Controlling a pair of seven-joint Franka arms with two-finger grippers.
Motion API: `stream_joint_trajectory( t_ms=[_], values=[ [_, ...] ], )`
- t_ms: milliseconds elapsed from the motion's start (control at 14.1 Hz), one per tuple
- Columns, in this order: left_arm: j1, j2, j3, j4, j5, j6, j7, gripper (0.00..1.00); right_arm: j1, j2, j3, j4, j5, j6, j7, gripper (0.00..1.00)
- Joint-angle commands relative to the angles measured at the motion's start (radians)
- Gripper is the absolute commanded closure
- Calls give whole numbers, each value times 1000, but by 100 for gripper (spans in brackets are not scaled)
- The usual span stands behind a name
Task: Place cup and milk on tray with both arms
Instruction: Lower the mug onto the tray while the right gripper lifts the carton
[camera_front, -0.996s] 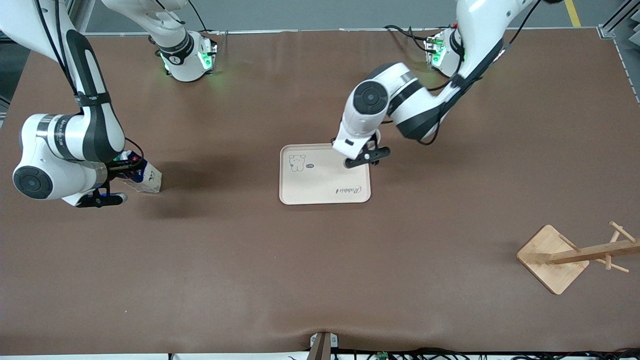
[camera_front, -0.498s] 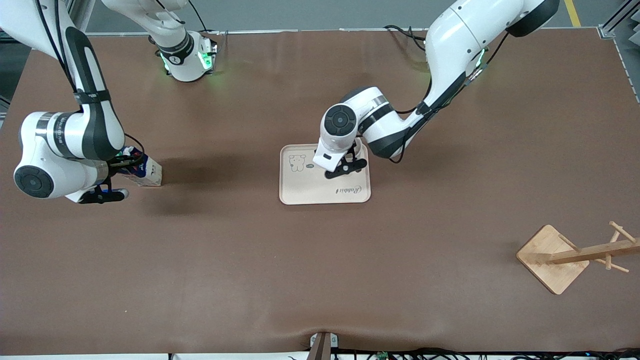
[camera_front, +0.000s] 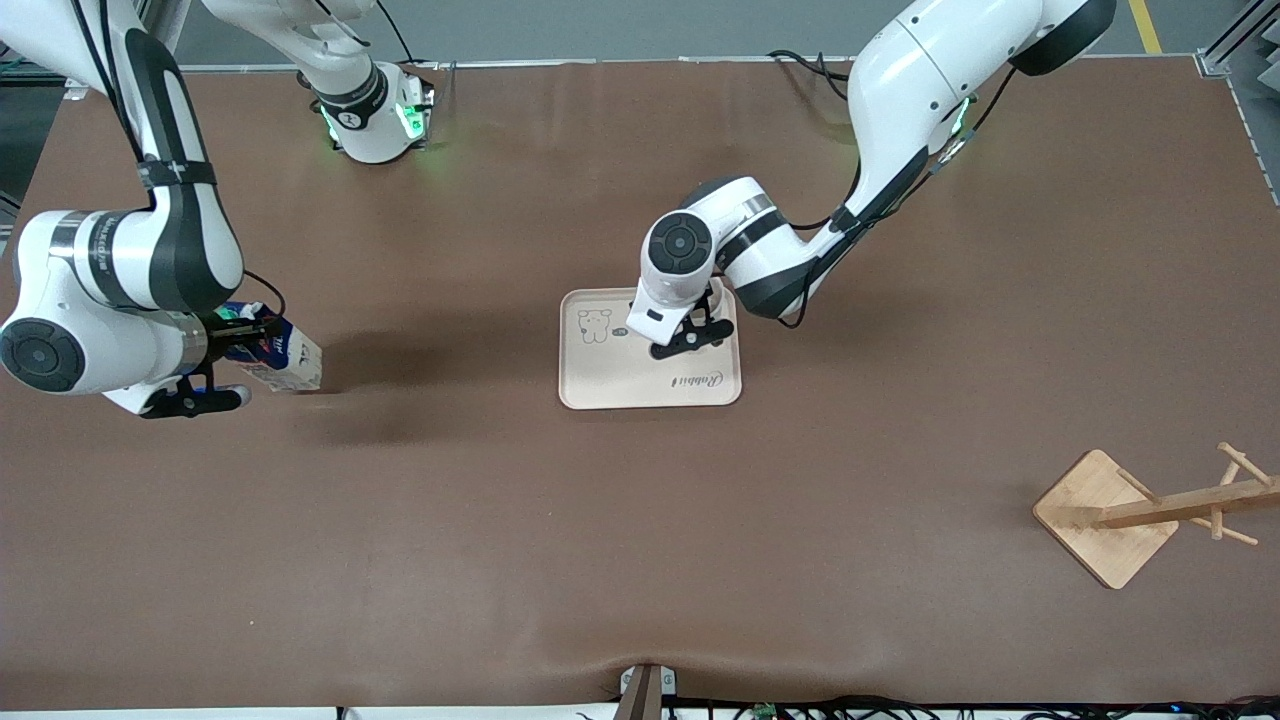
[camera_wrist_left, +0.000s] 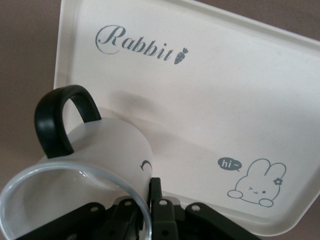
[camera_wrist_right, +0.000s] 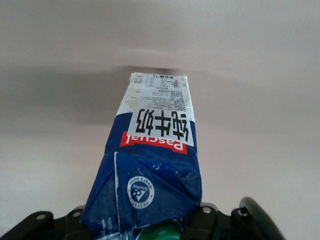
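The white cup (camera_wrist_left: 95, 160) with its black handle (camera_wrist_left: 59, 120) hangs tilted low over the cream tray (camera_wrist_left: 210, 85). My left gripper (camera_wrist_left: 149, 196) is shut on the cup's rim wall, one finger (camera_wrist_left: 156, 192) outside and the other inside. In the front view the left gripper (camera_front: 688, 333) is over the tray (camera_front: 610, 385), at the part toward the left arm's end, and hides the cup. My right gripper (camera_front: 243, 340) is shut on the top of the dark-blue milk (camera_front: 285, 358), which leans with its pale end low. In the right wrist view the milk (camera_wrist_right: 156, 150) runs out from the right gripper (camera_wrist_right: 150, 227).
A wooden rack (camera_front: 1105, 515) with pegs stands upright near the left arm's end of the table, close to the front camera. Brown table surface (camera_front: 640, 540) spreads between the tray and the milk.
The right gripper has shut on the milk, and carton and arm have shifted slightly toward the right arm's end. The left arm lowered the cup over the tray, then held still.
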Motion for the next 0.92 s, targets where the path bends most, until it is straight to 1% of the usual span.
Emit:
stream_joint_trajectory(
  t_ms=[0, 71, 284, 498, 569, 640, 711, 782, 853],
  values=[
    [1, 5, 2, -22, 25, 37, -9, 100, 32, -7, -3, 29, 92, -21, 2, 100],
    [1, 5, 5, -39, 25, 52, -9, 100, 51, -7, -3, 34, 117, -21, 5, 100],
    [7, 2, 11, -62, 57, 66, -9, 100, 101, -5, -3, 52, 121, -6, 52, 100],
    [15, 4, 13, -60, 59, 74, -17, 100, 160, -7, -3, 106, 121, -21, 140, 100],
    [15, 4, 13, -57, 59, 83, -23, 77, 186, -5, -2, 119, 123, -23, 184, 100],
    [15, 1, 13, -56, 56, 83, -29, 23, 222, -5, -2, 135, 123, -21, 233, 100],
    [15, -4, 13, -54, 58, 83, -40, 0, 258, -4, -2, 149, 124, -21, 273, 100],
    [15, -7, 13, -51, 55, 83, -53, 0, 284, -1, -2, 162, 138, -20, 293, 100],
    [17, -10, 11, -45, 55, 81, -69, 0, 308, 2, -3, 182, 193, -21, 309, 100]
  ],
)
